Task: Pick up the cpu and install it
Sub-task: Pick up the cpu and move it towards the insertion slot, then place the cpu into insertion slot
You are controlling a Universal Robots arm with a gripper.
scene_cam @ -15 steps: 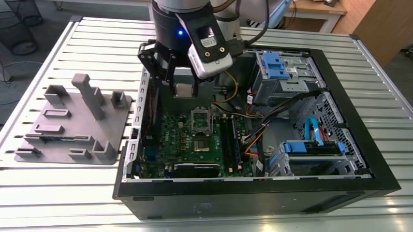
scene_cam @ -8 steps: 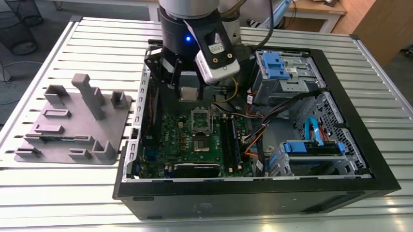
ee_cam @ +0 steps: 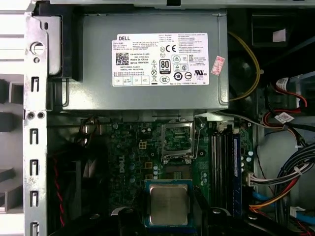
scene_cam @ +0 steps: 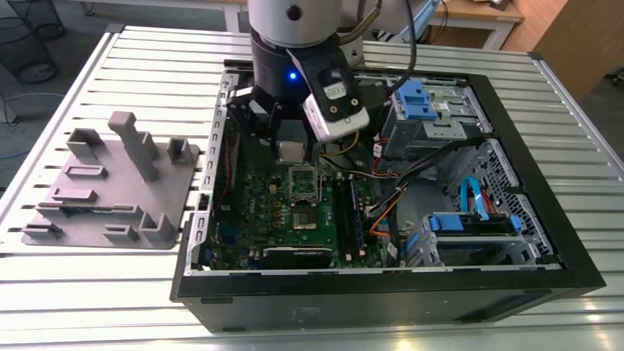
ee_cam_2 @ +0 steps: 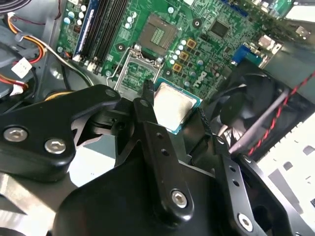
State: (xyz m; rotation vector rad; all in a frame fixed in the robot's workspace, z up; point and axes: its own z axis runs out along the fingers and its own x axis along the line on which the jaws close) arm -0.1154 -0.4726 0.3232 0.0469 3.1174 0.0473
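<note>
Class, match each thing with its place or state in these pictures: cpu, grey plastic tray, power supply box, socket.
Things:
1. cpu
2. grey plastic tray
3. power supply box
4. socket

Places or states:
A. on the table, outside the computer case
B. empty, on the motherboard
C. held in the pincer
D. carries a white label

Pairs: 1-C, 2-A, 3-D, 4-B

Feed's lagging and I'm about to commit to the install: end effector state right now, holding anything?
The end effector: closed on the cpu, held above the motherboard.
</note>
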